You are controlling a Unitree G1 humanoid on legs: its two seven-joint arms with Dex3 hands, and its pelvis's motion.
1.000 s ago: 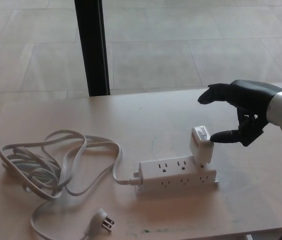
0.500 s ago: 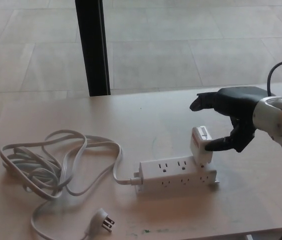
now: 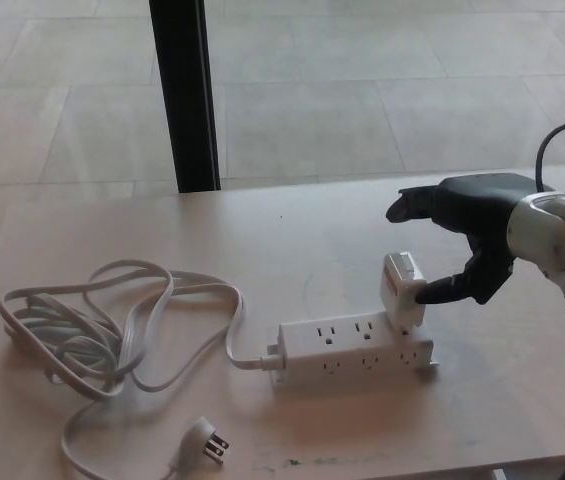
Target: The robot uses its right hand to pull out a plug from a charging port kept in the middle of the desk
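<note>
plug point(image 3: 402, 291) seated in power strip point(image 3: 354, 348), right hand point(image 3: 459, 236) touching

A single head camera is looking down and forward at the desk point(image 3: 112, 215) from near range, facing 12 o'clock toward the floor point(image 3: 362, 90) and a black post point(image 3: 186, 95) at 11 o'clock.

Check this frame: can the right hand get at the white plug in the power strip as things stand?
Probably yes. The right hand is open beside the plug, its thumb tip touching the plug's right side and its fingers above. Nothing lies between them; the cord is off to the left of the power strip.
</note>
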